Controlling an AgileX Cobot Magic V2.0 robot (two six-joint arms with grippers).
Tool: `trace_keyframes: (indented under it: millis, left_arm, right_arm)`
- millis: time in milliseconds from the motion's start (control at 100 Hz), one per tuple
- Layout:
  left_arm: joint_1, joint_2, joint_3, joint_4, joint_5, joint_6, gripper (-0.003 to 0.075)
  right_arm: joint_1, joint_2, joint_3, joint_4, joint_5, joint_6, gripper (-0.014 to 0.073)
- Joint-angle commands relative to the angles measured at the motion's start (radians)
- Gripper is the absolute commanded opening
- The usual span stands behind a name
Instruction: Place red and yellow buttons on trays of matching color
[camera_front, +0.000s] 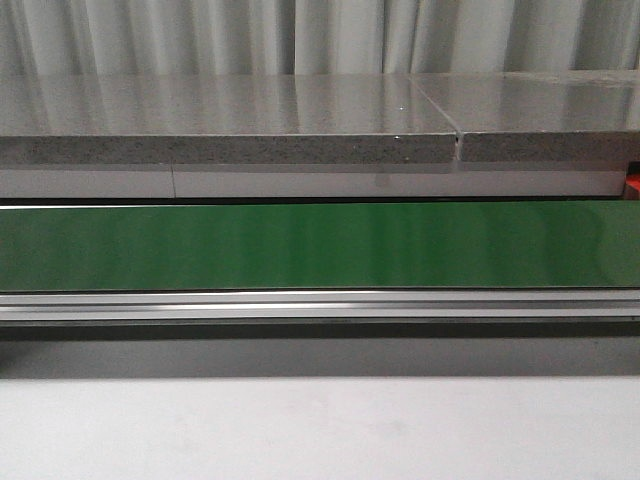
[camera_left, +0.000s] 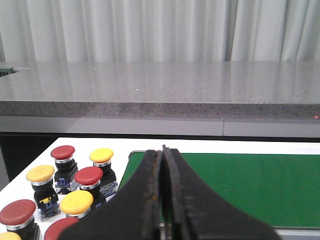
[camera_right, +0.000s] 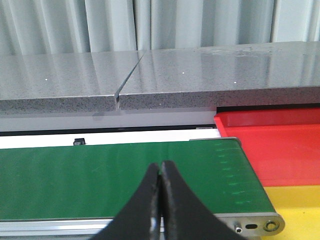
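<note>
Both sets of jaws are clenched on nothing: your left gripper (camera_left: 162, 150) and right gripper (camera_right: 160, 167) each show fingers pressed together with no button between them. The buttons (camera_left: 75, 185), red and yellow mixed, stand bunched together on the white table beside the left end of the green belt (camera_front: 320, 245). The red tray (camera_right: 280, 145) and yellow tray (camera_right: 300, 210) sit side by side at the belt's right end.

To start well, spread the left fingers before you descend. Choose a button on the outside of the bunch, such as the yellow button (camera_left: 101, 156) nearest the belt, so you don't knock its neighbours. Grip it by the cap, straight from above.
</note>
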Motion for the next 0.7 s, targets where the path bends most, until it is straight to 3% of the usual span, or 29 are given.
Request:
trace_keyframes:
  millis: [0,690]
  left_arm:
    - [0.003,-0.040,0.052,-0.001,-0.073,-0.007,-0.0021]
    - [0.003,-0.040,0.052,-0.001,-0.082,-0.007,-0.0021]
  right_arm:
    - [-0.007,-0.013,-0.014,-0.010,-0.077,-0.002,-0.0065]
    - [-0.007,-0.013,-0.014,-0.010,-0.077,-0.002,-0.0065]
